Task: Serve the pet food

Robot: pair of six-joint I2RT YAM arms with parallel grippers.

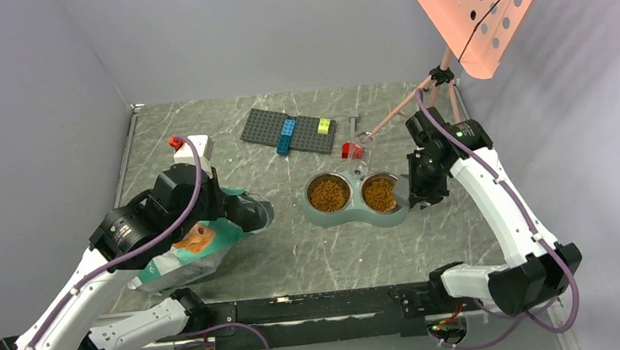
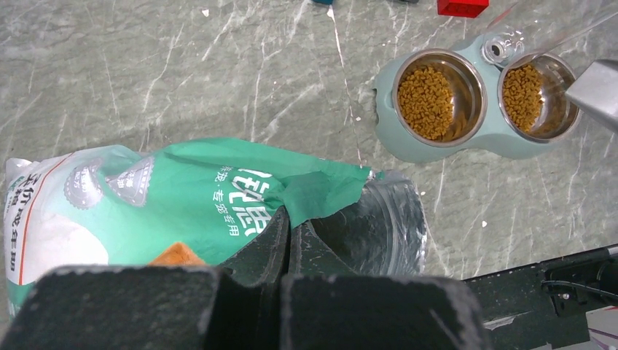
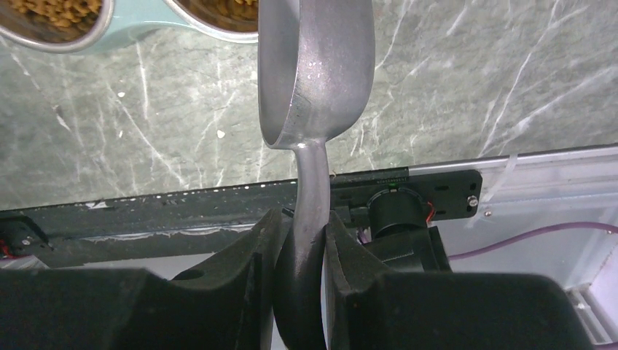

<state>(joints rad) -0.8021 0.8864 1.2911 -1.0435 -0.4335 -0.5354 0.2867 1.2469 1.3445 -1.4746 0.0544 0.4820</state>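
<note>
Twin bowl dish [image 1: 353, 214]: pet food [image 1: 329, 194] in both bowls, beyond scoop [image 3: 317, 73] clamped in right gripper [image 3: 310, 227]; left gripper [image 2: 289, 239] pinches pouch [image 2: 182, 191].

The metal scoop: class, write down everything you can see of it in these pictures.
The metal scoop is one piece of dull-shiny silvery metal: a deep rounded trough narrowing to a slim curved handle. The right gripper is shut on that handle, with a black finger on each side. The scoop points away from the wrist, above the marbled table, its front end at the right bowl of the teal twin dish. Whether it is loaded cannot be seen.
</note>
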